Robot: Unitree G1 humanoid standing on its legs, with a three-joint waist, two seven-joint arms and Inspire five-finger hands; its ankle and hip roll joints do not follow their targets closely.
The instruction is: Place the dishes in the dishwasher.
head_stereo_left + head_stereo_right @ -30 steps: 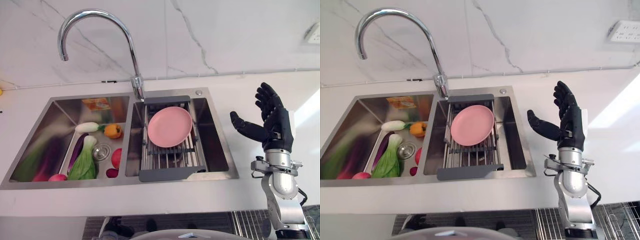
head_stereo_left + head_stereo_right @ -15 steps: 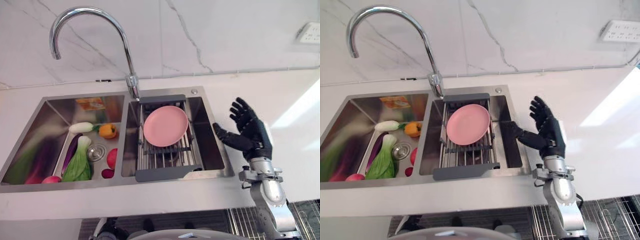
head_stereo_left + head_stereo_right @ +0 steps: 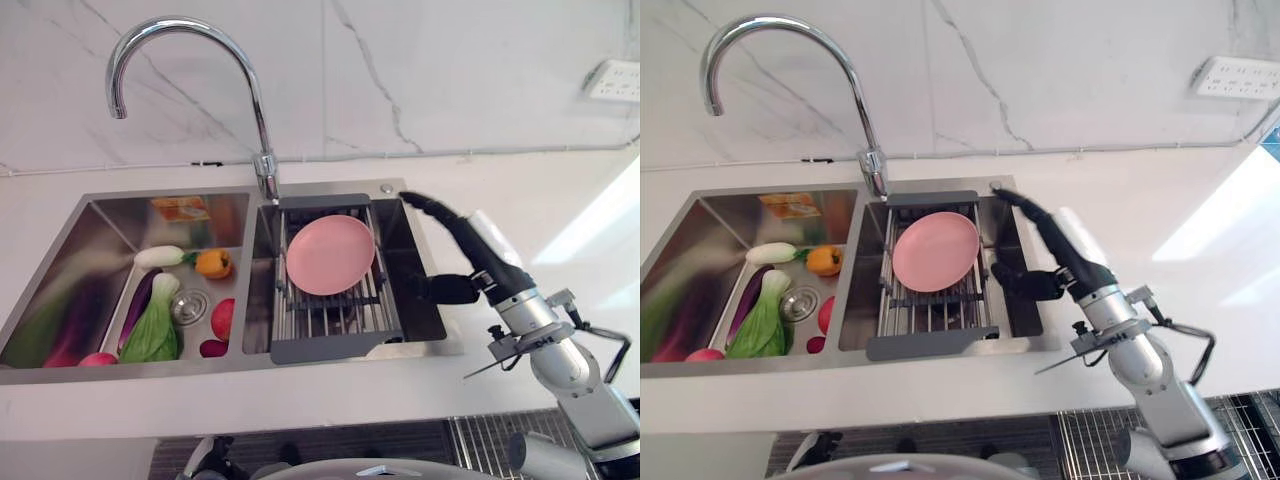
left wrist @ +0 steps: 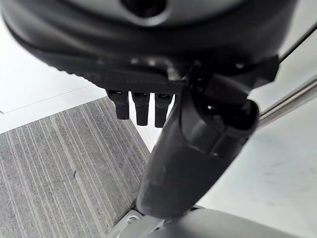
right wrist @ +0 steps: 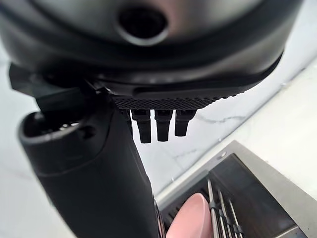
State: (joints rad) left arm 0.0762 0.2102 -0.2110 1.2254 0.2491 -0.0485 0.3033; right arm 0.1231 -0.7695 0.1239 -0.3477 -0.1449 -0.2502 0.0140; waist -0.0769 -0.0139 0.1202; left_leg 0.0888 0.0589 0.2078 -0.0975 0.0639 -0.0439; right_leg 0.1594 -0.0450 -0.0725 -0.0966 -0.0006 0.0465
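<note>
Reach has carried the right hand (image 3: 455,250), fingers straight (nothing held), from the surface (image 3: 540,200) over the sink (image 3: 420,340) at the pink plate's (image 3: 330,254) three o'clock, suggesting a grasp.

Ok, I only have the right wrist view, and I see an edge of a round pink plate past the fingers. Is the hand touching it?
Observer: No. The head views show the right hand over the right side of the basin, fingers straight, apart from the round pink plate.
Operator: What is the plate resting on?
Observer: It lies on a grey wire drying rack set in the right basin of the steel double sink.
Operator: And the other hand?
Observer: The left hand is open and holds nothing; its wrist view shows it above grey ribbed flooring.
</note>
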